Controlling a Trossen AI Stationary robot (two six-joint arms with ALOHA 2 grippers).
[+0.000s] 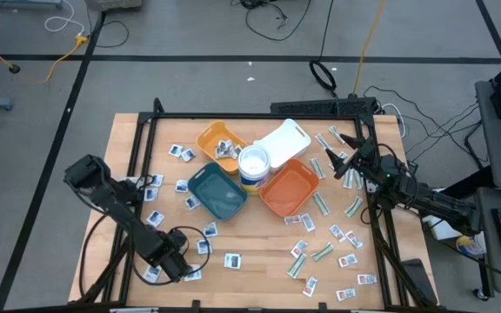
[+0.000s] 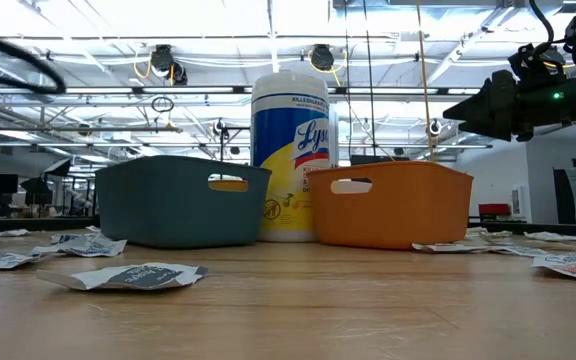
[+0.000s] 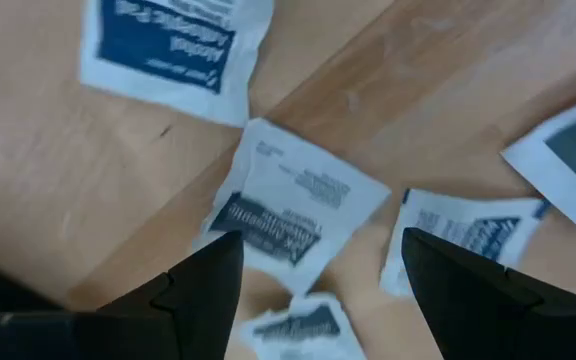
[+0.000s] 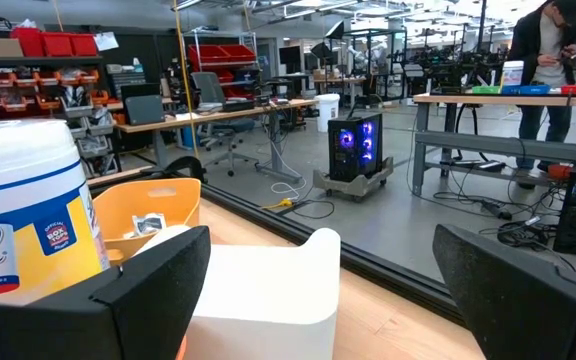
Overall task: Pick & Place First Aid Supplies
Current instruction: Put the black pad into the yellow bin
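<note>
Many small flat packets lie scattered on the wooden table. White squares with blue marks (image 1: 231,259) lie on the left and near side. Green-white strips (image 1: 321,203) and white packets with red marks (image 1: 349,260) lie on the right. My left gripper (image 1: 177,252) is open and low over the near-left corner. In its wrist view it (image 3: 318,290) hangs just above a white-blue packet (image 3: 293,205), with more packets around it. My right gripper (image 1: 341,167) is open and raised at the right of the trays; it shows high up in the low view (image 2: 488,105) and touches nothing.
In the middle of the table stand a teal tray (image 1: 218,192), an orange tray (image 1: 289,188), a yellow tray (image 1: 222,143) with packets in it, a white tray (image 1: 284,141) and a round wipes tub (image 1: 254,165). A black frame runs along the table's edges (image 1: 233,115).
</note>
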